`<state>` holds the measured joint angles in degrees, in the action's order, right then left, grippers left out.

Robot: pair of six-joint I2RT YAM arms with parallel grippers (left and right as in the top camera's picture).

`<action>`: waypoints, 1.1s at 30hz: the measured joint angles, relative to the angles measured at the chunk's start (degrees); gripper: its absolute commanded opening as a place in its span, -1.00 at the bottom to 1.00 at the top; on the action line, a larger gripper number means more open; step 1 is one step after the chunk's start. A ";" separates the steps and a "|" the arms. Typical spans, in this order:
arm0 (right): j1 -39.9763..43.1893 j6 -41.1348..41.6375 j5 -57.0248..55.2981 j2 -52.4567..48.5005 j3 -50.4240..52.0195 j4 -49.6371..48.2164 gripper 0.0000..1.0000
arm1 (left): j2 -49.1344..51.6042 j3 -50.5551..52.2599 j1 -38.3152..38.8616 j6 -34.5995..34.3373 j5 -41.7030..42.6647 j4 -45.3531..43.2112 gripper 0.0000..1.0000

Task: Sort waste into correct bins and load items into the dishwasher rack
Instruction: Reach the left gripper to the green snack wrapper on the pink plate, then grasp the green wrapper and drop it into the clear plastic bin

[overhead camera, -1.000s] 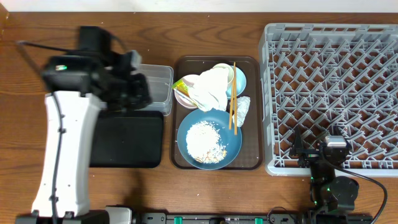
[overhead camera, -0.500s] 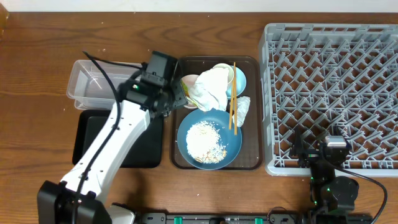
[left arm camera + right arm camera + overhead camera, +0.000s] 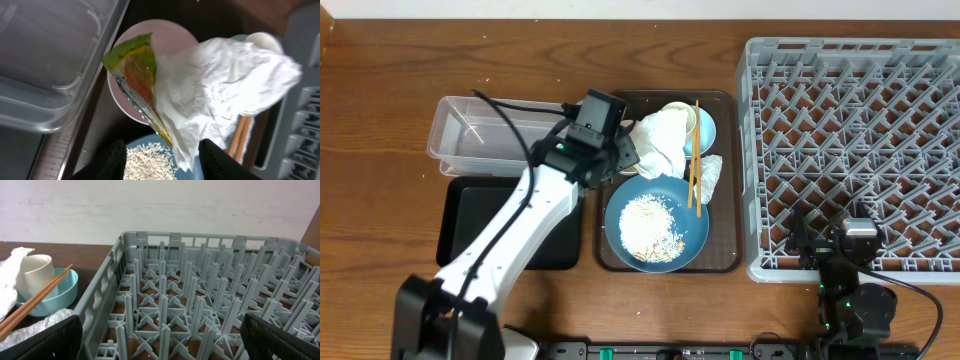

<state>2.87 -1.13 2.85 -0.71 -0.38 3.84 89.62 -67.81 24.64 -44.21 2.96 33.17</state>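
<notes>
Fingers (image 3: pixel 114 161) of the left gripper (image 3: pixel 165 152) stand half open and empty over one blue plate (image 3: pixel 692 240) of rice (image 3: pixel 647 224). Just past them, one yellow-green wrapper (image 3: pixel 132 60) lies in one pink bowl (image 3: pixel 170 34), touching one white napkin (image 3: pixel 225 75). Two chopsticks (image 3: pixel 694 150) lean nearby. Farther off, the right gripper (image 3: pixel 160 340) gapes wide and empty by one grey rack (image 3: pixel 200 295).

The table (image 3: pixel 380 80) is seen as grained wood. The tub (image 3: pixel 480 135) is formed of clear, glossy plastic, the rack (image 3: pixel 850 120) of matt grey plastic. The napkin (image 3: pixel 225 85) is made of crumpled paper; the wrapper (image 3: pixel 132 62) is possibly glossy film.
</notes>
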 measured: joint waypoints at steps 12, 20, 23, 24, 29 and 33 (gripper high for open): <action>0.00 0.00 0.02 0.00 0.00 0.00 0.99 | 8.09 0.00 0.00 -2.12 -0.26 -3.30 -0.08; 0.00 0.00 0.02 0.00 0.00 0.00 0.98 | 9.51 0.00 0.00 -2.49 -2.14 -4.59 -0.37; 0.00 0.00 0.02 0.00 0.00 0.00 0.99 | 9.51 0.00 0.00 -2.47 -2.40 -5.53 -0.49; 0.00 0.00 0.00 0.00 0.00 0.00 0.99 | 9.51 0.00 0.00 -2.51 -2.47 -5.55 -0.54; 0.00 0.00 0.00 0.00 0.00 0.00 0.99 | 9.51 0.00 0.00 -2.71 -2.80 -5.51 -0.81; 0.00 0.00 0.00 0.00 0.00 0.00 0.98 | 9.42 0.00 0.00 -2.49 -2.95 -5.51 -0.86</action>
<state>2.87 -1.13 2.85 -0.71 -0.38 3.84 99.04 -67.81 24.64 -46.70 0.01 27.66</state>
